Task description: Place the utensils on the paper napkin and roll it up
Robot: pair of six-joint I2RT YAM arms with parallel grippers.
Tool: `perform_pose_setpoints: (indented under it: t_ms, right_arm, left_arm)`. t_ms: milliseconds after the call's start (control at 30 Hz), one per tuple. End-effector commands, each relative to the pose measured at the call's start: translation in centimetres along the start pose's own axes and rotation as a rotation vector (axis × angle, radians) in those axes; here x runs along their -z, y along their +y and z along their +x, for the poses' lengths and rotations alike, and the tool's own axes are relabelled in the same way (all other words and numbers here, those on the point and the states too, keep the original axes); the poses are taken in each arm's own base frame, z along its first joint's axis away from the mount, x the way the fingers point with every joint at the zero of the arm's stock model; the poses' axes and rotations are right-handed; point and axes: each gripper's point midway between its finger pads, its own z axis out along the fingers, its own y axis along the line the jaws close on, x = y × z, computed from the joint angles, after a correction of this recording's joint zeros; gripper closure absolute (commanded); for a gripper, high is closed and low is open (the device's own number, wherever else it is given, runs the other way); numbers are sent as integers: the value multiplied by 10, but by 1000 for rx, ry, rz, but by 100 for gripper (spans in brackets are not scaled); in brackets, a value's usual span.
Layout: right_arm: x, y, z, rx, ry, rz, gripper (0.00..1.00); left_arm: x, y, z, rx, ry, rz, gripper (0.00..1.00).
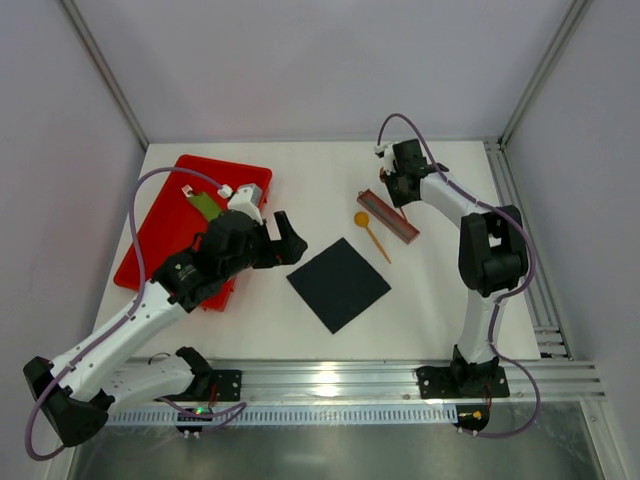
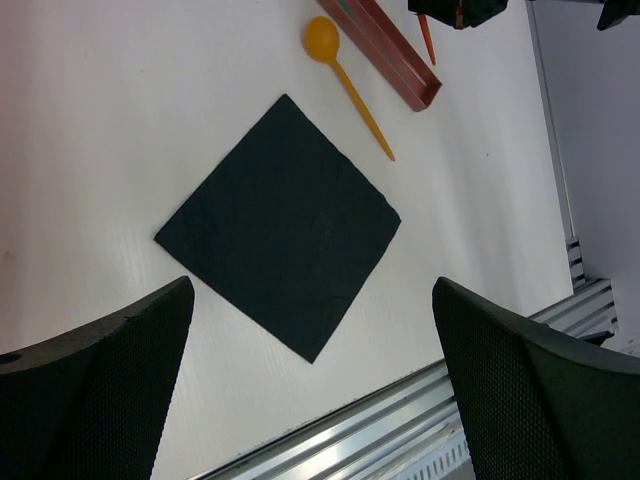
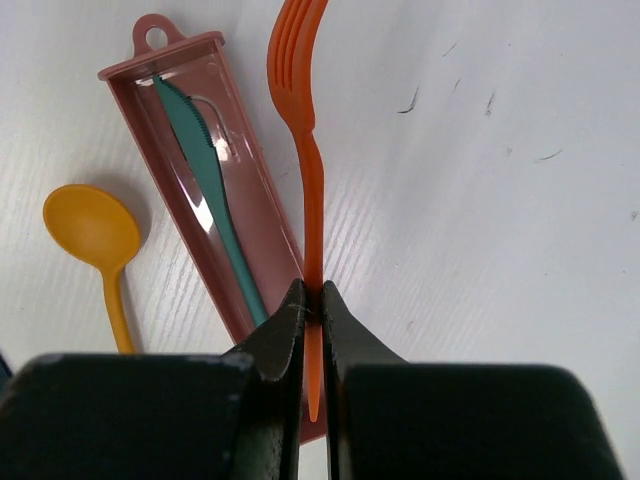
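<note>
robotics laboratory test cell. a bare white tabletop [image 1: 300, 340] is boxed in on the far, left and right edges by plain pale wall panels [image 1: 320, 60] set in metal frame posts [image 1: 105, 70]. a slotted aluminium rail [image 1: 330, 380] runs along the near edge. the left arm [image 1: 130, 320] and right arm [image 1: 490, 260] are bolted to it. exposed purple cables [image 1: 145, 210] loop along the arms.
</note>
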Motion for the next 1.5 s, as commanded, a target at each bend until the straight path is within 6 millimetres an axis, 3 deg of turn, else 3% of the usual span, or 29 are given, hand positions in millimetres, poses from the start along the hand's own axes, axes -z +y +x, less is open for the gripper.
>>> perform_pose_setpoints:
  t_ms: [0,133,267,300,367,400,433,467,500,567,600,700,900,1467]
  right_arm:
    - [24,-15,-34,17,-91,78,96]
    - [33,-17,-42,6,-99,98,96]
    - [49,-5,-49,-103,-58,150,96]
    - [54,8,-36,-213,3,143,96]
    - [65,41,-34,-297,21,79,96]
    - [62,58,-20,-358,42,59,96]
    - [65,73,-16,-373,37,35,96]
    - [79,102,-18,-352,8,-10,96]
    - [78,114,-5,-397,25,-3,96]
    - [87,147,2,-397,22,-61,96]
    - [88,158,3,-422,14,-82,96]
    - [81,177,33,-472,55,-96,96]
    - [77,205,62,-475,100,-105,96]
    - [50,212,91,-509,140,-14,92]
  left_arm:
    - [0,-2,-11,12,-44,1,0]
    - [-1,3,-11,-5,-47,-20,0]
    - [-5,13,-18,-20,-69,-79,0]
    - [-9,18,-18,-21,-64,-101,0]
    - [-12,28,-21,-6,-54,-139,0]
    - [-15,38,-25,21,-53,-169,0]
    - [-17,45,-26,39,-49,-182,0]
    - [-19,47,-25,59,-34,-169,1]
    - [-21,58,-30,94,-42,-187,0]
    - [-23,64,-24,121,-16,-181,0]
    - [-23,69,-24,126,-14,-192,0]
    - [-22,70,-20,125,-6,-190,0]
    - [-20,72,-10,130,17,-182,0]
    - [-21,75,-1,149,30,-184,0]
